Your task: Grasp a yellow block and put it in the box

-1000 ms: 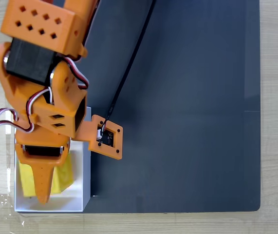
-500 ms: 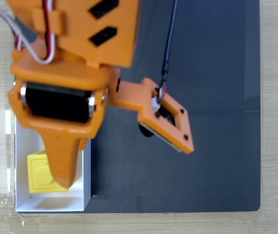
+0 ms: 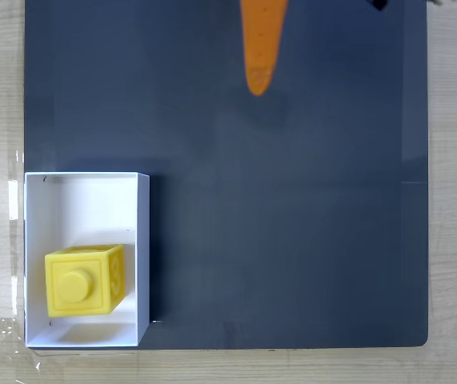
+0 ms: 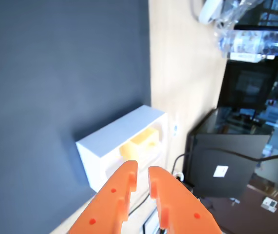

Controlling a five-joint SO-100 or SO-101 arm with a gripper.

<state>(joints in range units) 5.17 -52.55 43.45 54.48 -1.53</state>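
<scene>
BLOCK: yellow block [image 3: 85,281] seated inside box [image 3: 86,183], lower left of fixed view, stud up | CLAW: gripper [image 4: 139,173] empty, fingers nearly together, raised well apart, block lying ahead of tips | STATUS: placement judged complete.

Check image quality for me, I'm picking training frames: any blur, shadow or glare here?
Fixed view: sharp and evenly lit; the bright yellow plastic cube casts a soft shadow inside the white shallow box. Wrist view: softly blurred, with the orange gripper fingers almost closed and glare on background clutter.
</scene>
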